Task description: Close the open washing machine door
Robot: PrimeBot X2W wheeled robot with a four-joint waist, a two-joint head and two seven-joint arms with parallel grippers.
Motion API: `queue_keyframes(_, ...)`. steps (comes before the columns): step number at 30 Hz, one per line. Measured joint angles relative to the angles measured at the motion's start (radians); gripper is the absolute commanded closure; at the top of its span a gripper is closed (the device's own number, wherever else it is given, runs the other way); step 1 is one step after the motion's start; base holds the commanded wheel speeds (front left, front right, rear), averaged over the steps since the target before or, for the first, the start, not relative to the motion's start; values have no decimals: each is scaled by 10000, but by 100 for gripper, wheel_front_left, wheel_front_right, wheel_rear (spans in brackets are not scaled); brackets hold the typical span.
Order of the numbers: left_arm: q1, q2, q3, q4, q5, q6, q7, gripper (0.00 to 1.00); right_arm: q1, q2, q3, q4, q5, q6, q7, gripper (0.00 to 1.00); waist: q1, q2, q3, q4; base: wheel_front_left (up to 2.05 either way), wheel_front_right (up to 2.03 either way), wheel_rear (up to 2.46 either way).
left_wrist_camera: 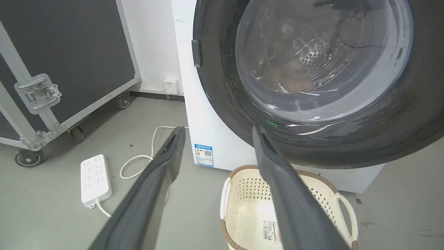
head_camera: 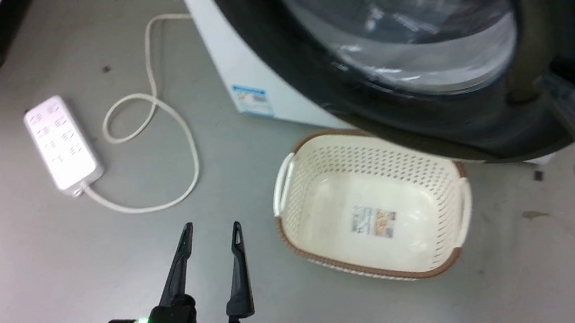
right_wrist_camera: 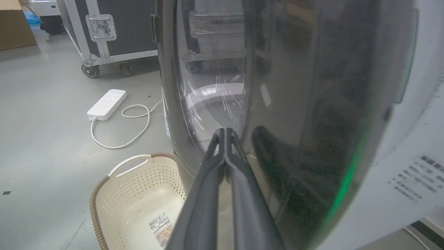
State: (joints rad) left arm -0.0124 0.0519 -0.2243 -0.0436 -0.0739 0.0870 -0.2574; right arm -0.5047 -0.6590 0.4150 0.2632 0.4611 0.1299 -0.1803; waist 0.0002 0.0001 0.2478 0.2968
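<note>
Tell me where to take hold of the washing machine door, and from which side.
Take the washing machine door by its black rim, near where the right hand sits, coming from the front. The glass centre bulges and looks slick; the rim is flatter, so a shut-fingered push there probably suits best.

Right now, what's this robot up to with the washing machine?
The robot is working on shutting the washing machine door of the white washing machine. Its right gripper, fingers shut together, is at the door's black rim, apparently pushing on it. The door still stands open, swung out from the machine's front, so it has not latched. The left gripper hangs open above the floor, holding nothing, beside a cream basket.
</note>
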Motion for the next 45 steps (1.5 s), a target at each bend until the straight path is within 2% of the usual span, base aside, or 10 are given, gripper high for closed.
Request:
queue_keyframes(10, -174, -4, -410, -278, -389, 435, 0, 0, -2233, -815, -380, 2489, 1200, 27, 393, 100, 0, 0, 686, 705, 0, 0, 0)
queue_keyframes(22, -501, -12, -587, -261, -529, 688, 0, 0, -3564, -311, -82, 4196, 1406, 113, 155, 100, -1, 0, 787, 533, 0, 0, 0)
queue_keyframes(23, -501, -12, -570, -230, -539, 686, 0, 0, -3558, -263, -19, 4243, 1475, 107, 36, 61, -1, 0, 719, 479, 0, 0, 0)
queue_keyframes(24, -501, -13, -545, -199, -556, 681, 0, 0, -3543, -226, 48, 4265, 1488, 102, -105, 0, -1, 0, 642, 421, 0, 0, 0)
queue_keyframes(32, -459, -17, 0, 163, -629, 242, 0, 0, -2057, 529, 125, 3490, 1714, 15, -729, 0, -2, 0, -227, -284, 0, 0, 0)
queue_keyframes(34, -315, -21, 278, 316, -662, -17, 0, 0, -532, 1114, -932, 1965, 1078, 15, -771, 0, -4, 0, -739, -754, 0, 0, 0)
queue_keyframes(35, -163, -19, 518, 453, -694, -199, 0, 0, 921, 1937, -2288, 867, 362, 15, -771, 0, -4, 0, -1091, -1134, 0, 0, 0)
queue_keyframes(37, -53, -19, 637, 545, -692, -290, 0, 0, 2017, 2638, -3074, 180, -184, 15, -771, 0, -4, 0, -1315, -1384, 0, 0, 0)
queue_keyframes(41, 149, -25, 849, 658, -681, -479, 0, 0, 3809, 3942, -3973, -995, -1356, 13, -771, 0, -4, 0, -1715, -1852, 0, 0, 0)
queue_keyframes(45, 398, -25, 1127, 740, -658, -619, 0, 0, 4967, 4863, -4366, -1789, -2533, 13, -773, 0, -5, 0, -2042, -2271, 0, 0, 0)
